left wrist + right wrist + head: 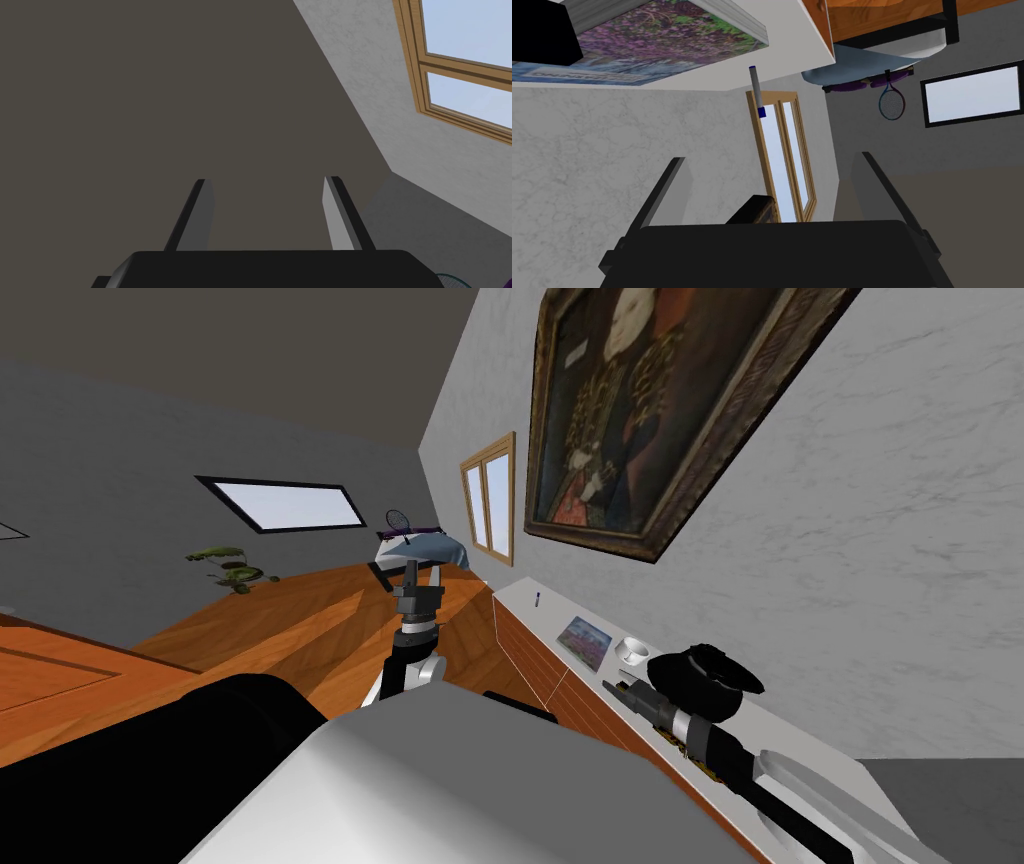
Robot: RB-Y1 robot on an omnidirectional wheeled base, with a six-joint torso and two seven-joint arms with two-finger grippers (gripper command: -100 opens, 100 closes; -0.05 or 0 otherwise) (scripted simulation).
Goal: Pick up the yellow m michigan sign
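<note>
Both jaws stand released; right arm (700, 743) hangs above the sideboard (525, 638) near its edge.

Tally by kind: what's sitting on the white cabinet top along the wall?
marker with blue ends: 1
flower-print picture panel: 1
white bowl: 1
black lumpy object, kind unclear: 1
yellow-and-dark object, partly hidden: 1
Total: 5
</note>
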